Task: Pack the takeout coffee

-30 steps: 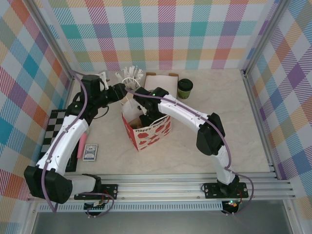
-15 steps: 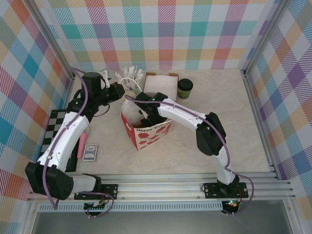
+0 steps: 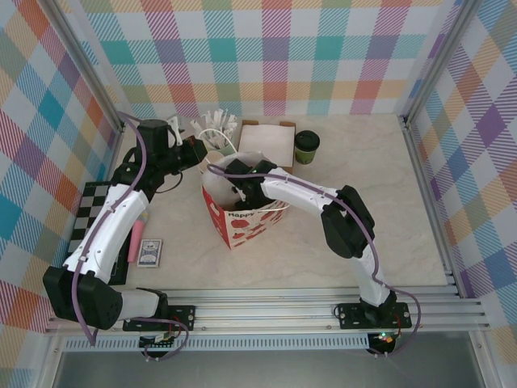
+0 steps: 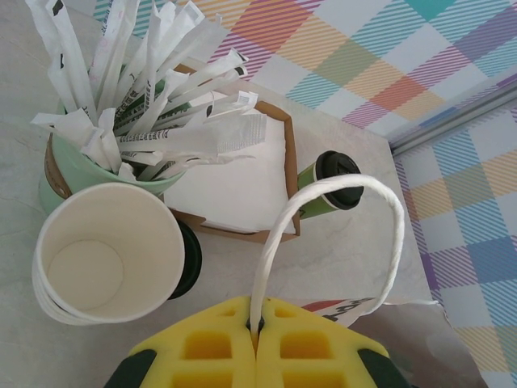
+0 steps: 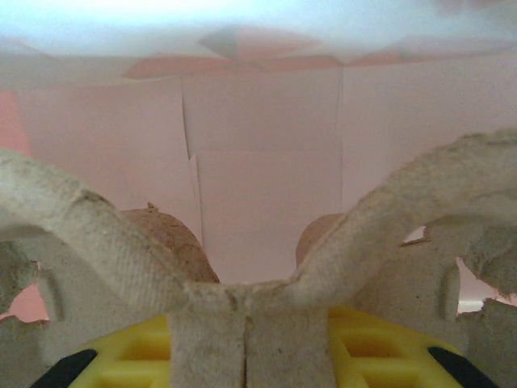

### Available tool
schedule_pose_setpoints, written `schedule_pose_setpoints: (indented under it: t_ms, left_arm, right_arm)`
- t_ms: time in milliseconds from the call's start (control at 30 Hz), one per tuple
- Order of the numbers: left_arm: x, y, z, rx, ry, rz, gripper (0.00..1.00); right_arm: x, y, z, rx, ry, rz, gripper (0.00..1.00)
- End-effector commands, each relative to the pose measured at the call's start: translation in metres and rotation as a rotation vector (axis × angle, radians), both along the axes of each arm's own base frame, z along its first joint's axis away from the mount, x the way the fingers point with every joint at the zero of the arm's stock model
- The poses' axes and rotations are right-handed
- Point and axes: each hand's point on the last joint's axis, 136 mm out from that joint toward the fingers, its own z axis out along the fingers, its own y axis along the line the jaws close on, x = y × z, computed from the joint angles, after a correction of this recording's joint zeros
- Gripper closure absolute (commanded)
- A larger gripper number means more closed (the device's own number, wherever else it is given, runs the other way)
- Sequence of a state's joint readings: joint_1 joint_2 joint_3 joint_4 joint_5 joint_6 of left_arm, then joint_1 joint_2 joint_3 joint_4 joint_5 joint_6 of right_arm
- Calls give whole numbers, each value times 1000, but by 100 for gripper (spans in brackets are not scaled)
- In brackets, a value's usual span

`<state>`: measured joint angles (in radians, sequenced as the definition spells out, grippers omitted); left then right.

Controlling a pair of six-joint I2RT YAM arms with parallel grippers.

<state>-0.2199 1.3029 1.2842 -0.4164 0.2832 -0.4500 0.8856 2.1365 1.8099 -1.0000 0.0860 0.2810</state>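
Sunk deeper into the gift bag [image 3: 242, 222], right gripper [image 5: 246, 339] clamps the pulp cup carrier [image 5: 242, 303]; left gripper [image 4: 256, 331] pinches the handle [image 4: 265, 275] tight — seat it flat, mouth held wide.

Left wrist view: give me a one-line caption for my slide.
Left tool shut on the paper bag's white handle, takeout coffee standing beyond beside the napkin box.

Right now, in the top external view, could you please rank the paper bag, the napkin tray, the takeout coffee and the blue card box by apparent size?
1. paper bag
2. napkin tray
3. takeout coffee and blue card box: too alike to rank.
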Motion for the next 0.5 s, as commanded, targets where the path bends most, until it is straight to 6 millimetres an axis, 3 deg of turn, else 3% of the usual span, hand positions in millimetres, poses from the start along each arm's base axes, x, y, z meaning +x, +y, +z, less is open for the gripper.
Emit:
schedule_pose_setpoints:
  t_ms: [0, 133, 267, 367, 467]
  left_arm:
    - [3, 5, 3, -2, -3, 18, 100]
    - [3, 4, 3, -1, -5, 13, 100]
    - [4, 3, 4, -4, -9, 4, 100]
    - [4, 1, 5, -5, -14, -7, 100]
    - [4, 1, 6, 0, -18, -12, 100]
  right_arm:
    - [0, 4, 17, 36, -35, -6, 67]
    - [-2, 5, 35, 67, -56, 23, 51]
    - [-6, 8, 51, 109, -55, 43, 44]
    - [-10, 7, 56, 124, -48, 49, 43]
    - [-14, 4, 50, 113, -35, 66, 52]
